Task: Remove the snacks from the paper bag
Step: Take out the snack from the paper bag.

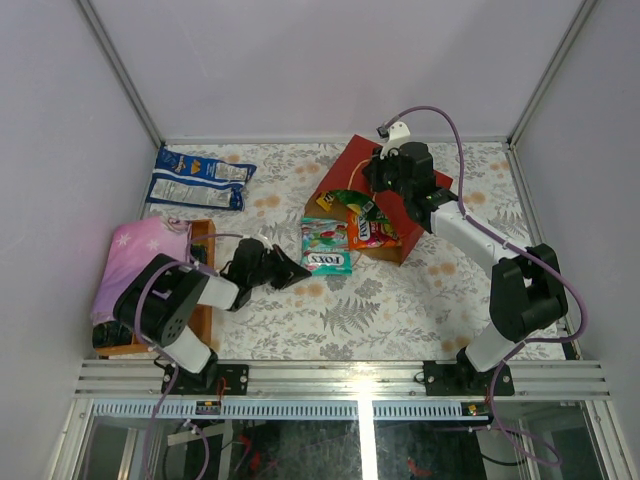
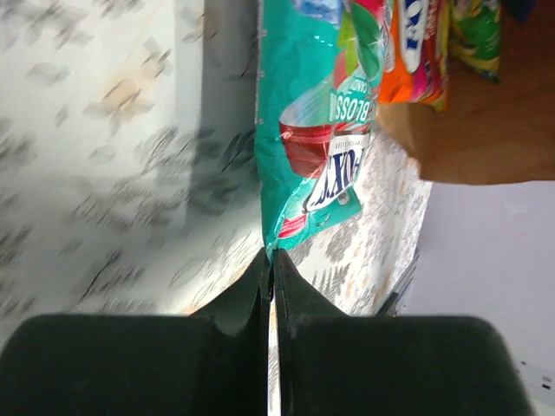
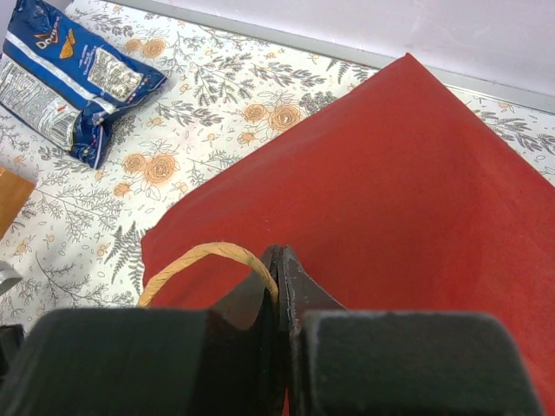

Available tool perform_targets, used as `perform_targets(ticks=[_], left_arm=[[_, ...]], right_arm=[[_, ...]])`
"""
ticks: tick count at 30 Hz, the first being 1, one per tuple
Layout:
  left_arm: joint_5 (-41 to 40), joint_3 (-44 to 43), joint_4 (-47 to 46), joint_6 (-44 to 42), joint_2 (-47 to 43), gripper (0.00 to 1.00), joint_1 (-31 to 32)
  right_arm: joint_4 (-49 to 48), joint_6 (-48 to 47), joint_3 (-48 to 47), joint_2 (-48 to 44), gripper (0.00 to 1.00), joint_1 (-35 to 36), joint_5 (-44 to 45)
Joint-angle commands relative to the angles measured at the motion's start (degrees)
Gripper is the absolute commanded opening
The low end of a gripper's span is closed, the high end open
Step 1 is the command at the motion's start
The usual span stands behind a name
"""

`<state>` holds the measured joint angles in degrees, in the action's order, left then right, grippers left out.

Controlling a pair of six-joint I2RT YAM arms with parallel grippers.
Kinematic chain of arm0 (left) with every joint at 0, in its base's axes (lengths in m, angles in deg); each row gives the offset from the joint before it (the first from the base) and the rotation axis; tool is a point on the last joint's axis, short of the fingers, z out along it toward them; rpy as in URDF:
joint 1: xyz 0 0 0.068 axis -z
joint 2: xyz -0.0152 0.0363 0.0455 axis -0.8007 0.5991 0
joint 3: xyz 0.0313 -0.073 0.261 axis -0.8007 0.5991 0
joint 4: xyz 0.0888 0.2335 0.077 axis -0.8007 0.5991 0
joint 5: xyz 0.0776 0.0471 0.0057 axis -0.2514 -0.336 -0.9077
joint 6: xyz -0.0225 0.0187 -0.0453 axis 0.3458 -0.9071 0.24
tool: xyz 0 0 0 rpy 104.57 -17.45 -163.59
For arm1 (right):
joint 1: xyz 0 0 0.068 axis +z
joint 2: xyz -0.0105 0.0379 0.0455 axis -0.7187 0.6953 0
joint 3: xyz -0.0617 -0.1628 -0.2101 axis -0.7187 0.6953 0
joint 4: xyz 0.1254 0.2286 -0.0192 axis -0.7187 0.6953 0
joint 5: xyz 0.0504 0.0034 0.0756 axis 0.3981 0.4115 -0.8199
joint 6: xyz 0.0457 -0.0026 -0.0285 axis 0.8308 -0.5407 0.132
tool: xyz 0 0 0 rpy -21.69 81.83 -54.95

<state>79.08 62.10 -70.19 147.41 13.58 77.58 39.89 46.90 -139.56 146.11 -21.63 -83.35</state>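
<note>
- Left hand (image 2: 270,276), jaws pressed together, meets the near corner of the teal packet (image 2: 312,130); whether that corner is caught cannot be told.
- Just beyond it, more snacks (image 1: 368,228) lie in the paper bag (image 3: 390,199), which the closed right hand (image 3: 279,269) grips at the twine handle (image 3: 204,254), apparently keeping the mouth open.
- Floral tabletop (image 1: 400,300) beneath; plain pale walls (image 1: 330,60) behind.

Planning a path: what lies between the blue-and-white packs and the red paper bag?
Only bare floral tablecloth, between the blue-and-white packs and the red paper bag; the top view shows it.
</note>
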Motion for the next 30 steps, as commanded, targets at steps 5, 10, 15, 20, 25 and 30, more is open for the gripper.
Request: perform_targets(ticks=[5, 10, 15, 20, 25, 30], left_arm=[[-8.01, 6.41, 19.78, -6.78, -16.11, 0.00, -5.32], [-16.87, 4.64, 36.43, -12.61, -25.85, 0.00, -9.44], [-22.94, 2.01, 47.88, -15.84, -31.56, 0.00, -12.46], [-24.11, 0.68, 53.68, -16.72, -32.09, 0.58, -13.02], [-29.99, -3.87, 60.50, -18.01, -36.90, 1.00, -12.82], [-43.59, -13.60, 64.36, -20.06, -38.98, 0.95, -4.29]], right_arm=[[-3.53, 0.25, -0.53, -1.91, 0.00, -0.38, -0.57], [-3.53, 0.35, -0.51, -2.03, 0.00, -0.36, -0.84], [-3.53, 0.68, -0.65, -1.93, 0.00, -0.36, -1.13], [-3.44, 0.88, -0.87, -1.89, 0.00, -0.37, -1.58], [-3.14, 1.09, -1.03, -1.98, 0.00, -0.39, -1.82], [-3.45, 1.83, -1.13, -1.51, 0.00, -0.35, -2.92]])
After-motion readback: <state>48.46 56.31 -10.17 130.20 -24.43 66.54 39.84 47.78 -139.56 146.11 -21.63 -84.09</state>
